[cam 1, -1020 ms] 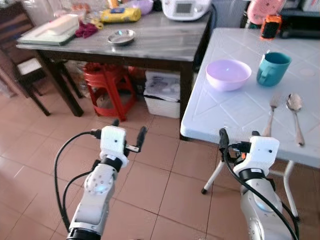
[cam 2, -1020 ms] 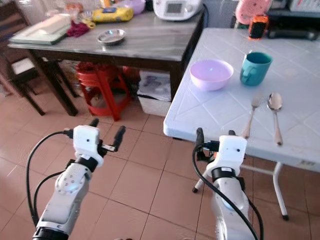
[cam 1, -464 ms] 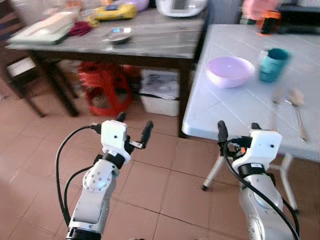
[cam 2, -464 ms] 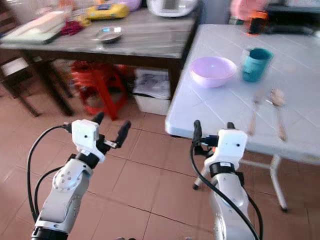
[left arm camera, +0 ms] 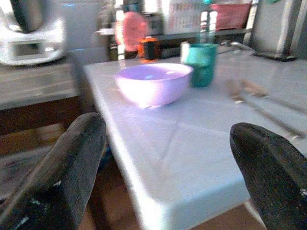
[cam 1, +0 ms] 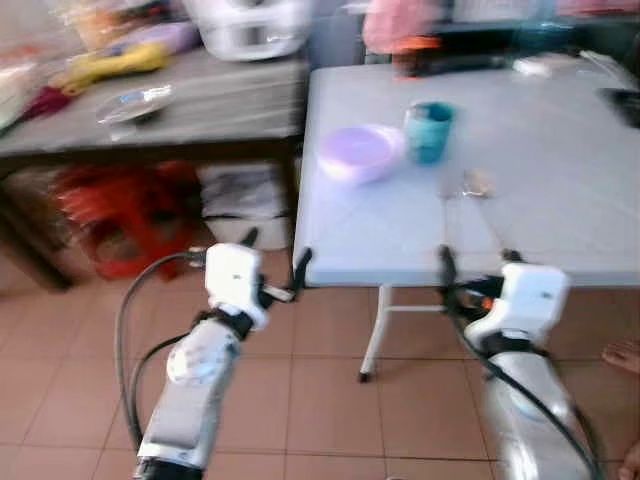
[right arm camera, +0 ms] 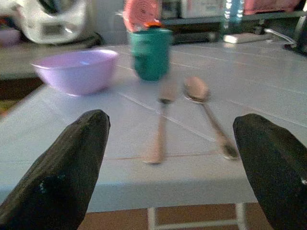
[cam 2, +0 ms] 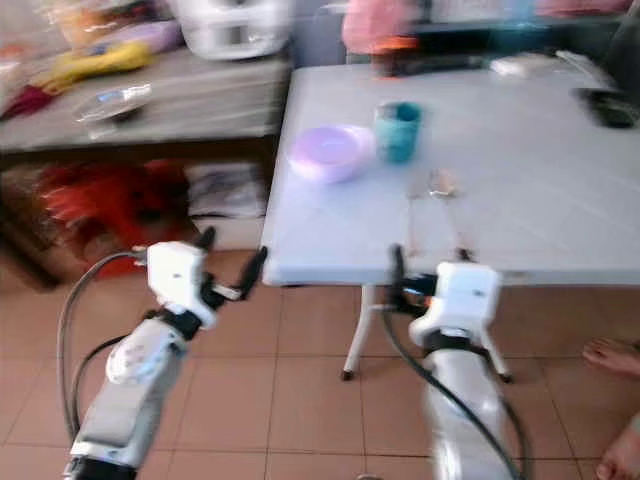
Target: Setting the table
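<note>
A purple bowl (cam 1: 358,152) and a teal cup (cam 1: 430,130) stand near the left edge of the white table (cam 1: 560,200). Just right of them lie a fork (right arm camera: 160,117) and a spoon (right arm camera: 201,96), side by side. My left gripper (cam 1: 275,255) is open and empty, held in the air just off the table's front left corner. My right gripper (cam 1: 478,262) is also open and empty, at the table's front edge, facing the fork and spoon. The eye views are blurred.
A dark wooden table (cam 1: 200,100) at the left holds a white cooker (cam 1: 245,25), a steel dish (cam 1: 135,100) and clutter. A red stool (cam 1: 110,205) and a white box (cam 1: 235,190) sit beneath it. A person's foot (cam 1: 620,355) rests on the tiled floor at the right.
The whole view has swung to the right, so the white table now lies straight ahead. Both grippers stay open and empty, now closer to the table's front edge.
</note>
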